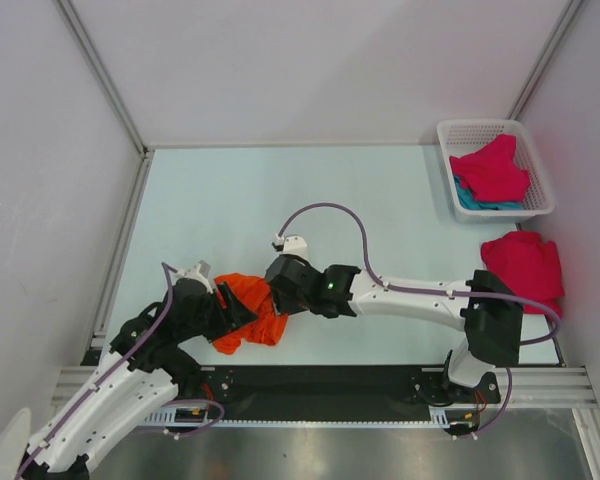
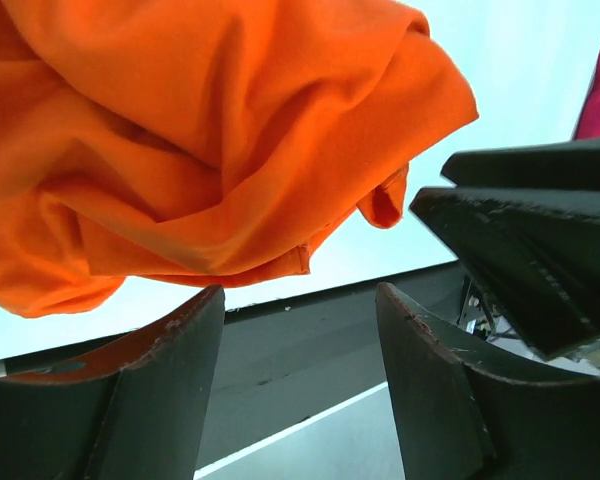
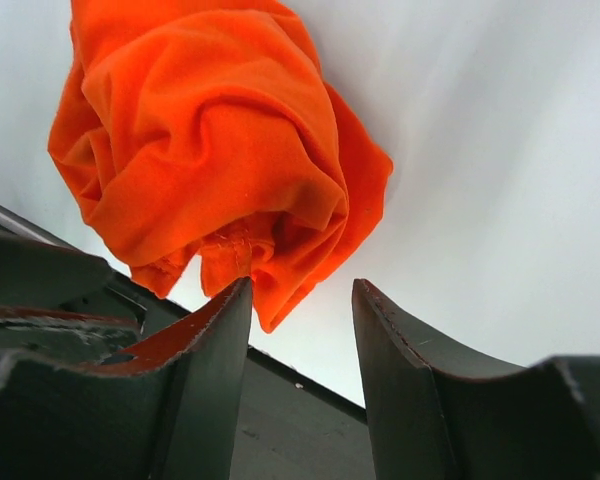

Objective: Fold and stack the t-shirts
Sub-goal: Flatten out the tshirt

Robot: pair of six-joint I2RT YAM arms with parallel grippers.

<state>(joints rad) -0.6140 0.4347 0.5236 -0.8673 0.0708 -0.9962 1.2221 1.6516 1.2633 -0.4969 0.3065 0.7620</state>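
The left pincer (image 2: pixel 300 292) stands released. Its two dark fingers (image 2: pixel 150 390) are apart with nothing between them, and only the black rail (image 2: pixel 300 340) at the table's near edge shows through the gap. The orange t-shirt (image 2: pixel 210 150) is a crumpled bundle just past the fingertips; whether cloth touches them cannot be told.

Close on this pincer's right is the right pincer (image 3: pixel 302 285), also released, its fingers spread and no cloth clamped. A hanging fold of the same shirt comes down to one fingertip (image 3: pixel 230 300) and may brush it. From above, the two pincers face each other across the bundle, one on either side of it, over the pale table (image 1: pixel 280 190) near the rail.

Well apart from both pincers, far beyond the right one and off to its right, a white mesh basket (image 1: pixel 447 165) sits in the far right corner. It holds a magenta t-shirt (image 1: pixel 492 172) heaped on top and a teal t-shirt (image 1: pixel 475 202) beneath it, of which only a strip shows at the near side.

Between the basket and the right arm's base, a second magenta t-shirt (image 1: pixel 525 262) lies bunched on the table, outside the basket. The right arm's black elbow block (image 1: pixel 493 318) covers its near edge in the top view. A purple cable (image 1: pixel 330 208) arcs over the right arm behind its pincer.
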